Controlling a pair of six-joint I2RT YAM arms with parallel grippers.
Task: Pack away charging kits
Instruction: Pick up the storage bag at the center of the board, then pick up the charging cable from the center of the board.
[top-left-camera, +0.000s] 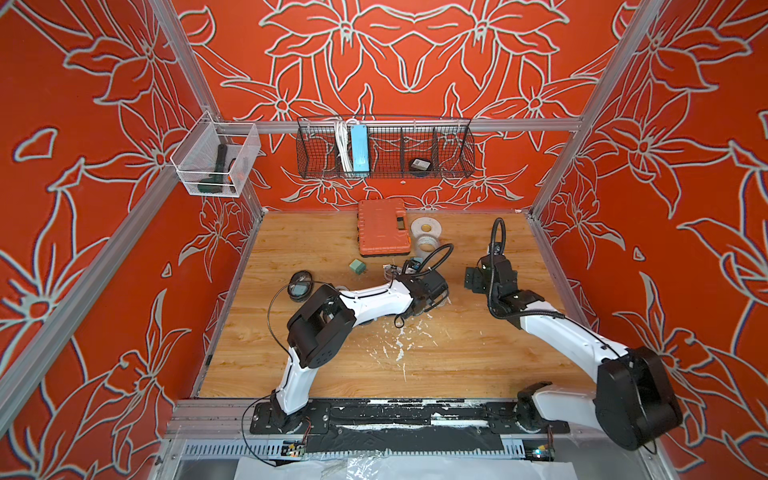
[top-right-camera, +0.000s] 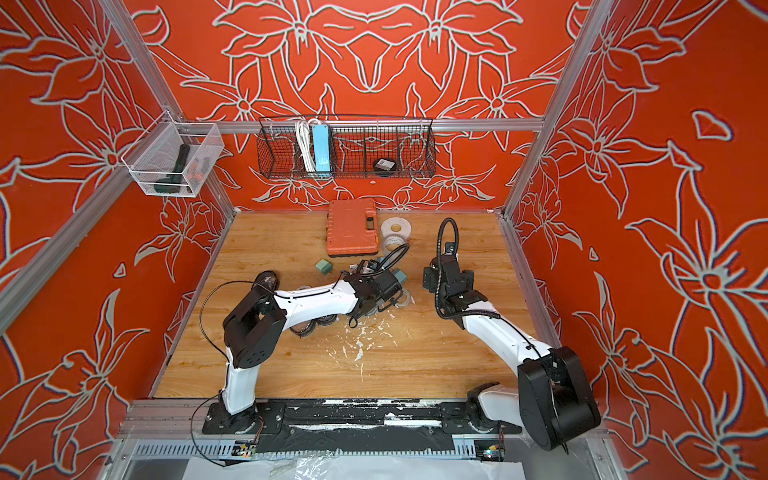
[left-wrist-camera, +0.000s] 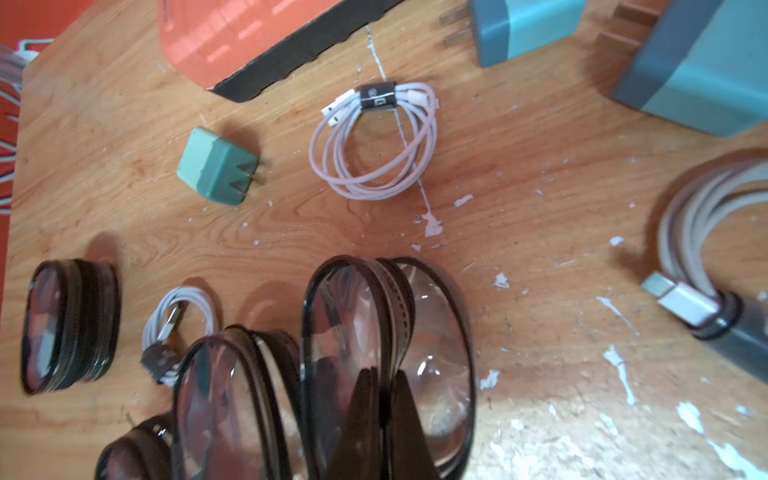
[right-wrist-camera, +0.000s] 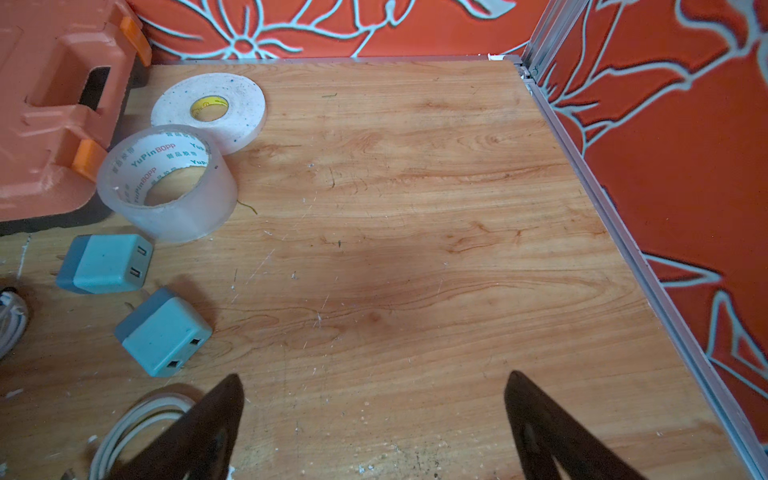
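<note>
**A:** Wood-grain laminate on the counter (top-left-camera: 457, 365): warm brown, scuffed, flecked with white paint chips toward the front. Enclosure?

**B:** Red walls (top-left-camera: 415, 62) drawn over with pale grey flowers, framed by aluminium rails (top-left-camera: 519, 124). On the back wall hangs a black wire basket (top-left-camera: 453, 162) holding a light-blue power strip (top-left-camera: 359, 148). On the side wall is a white mesh basket (top-left-camera: 249, 145).

**A:** Legible writing?

**B:** One entry. The clear tape roll (right-wrist-camera: 166, 187) reads "YuPin BOPP" in green and red inside its core, with Chinese characters. The white tape roll (right-wrist-camera: 245, 120) just beside it has a yellow core with print too small to read. Both sit beside the orange case (top-left-camera: 382, 226).

**A:** Charging kits?

**B:** Loose on the counter, in front of the case. Two teal plugs (right-wrist-camera: 106, 262) lie near the clear roll and a third plug (left-wrist-camera: 216, 166) lies apart. The white cables (left-wrist-camera: 374, 145) are coiled, and one has a black band with illegible print. Most of the black-rimmed pouches (left-wrist-camera: 66, 324) are clustered under the left arm.

**A:** Fingers?

**B:** The left fingers (left-wrist-camera: 374, 399) are pressed together, apparently on the rim of one open pouch (left-wrist-camera: 436, 332). The right fingers (right-wrist-camera: 216, 419) are spread wide above bare counter.
</note>
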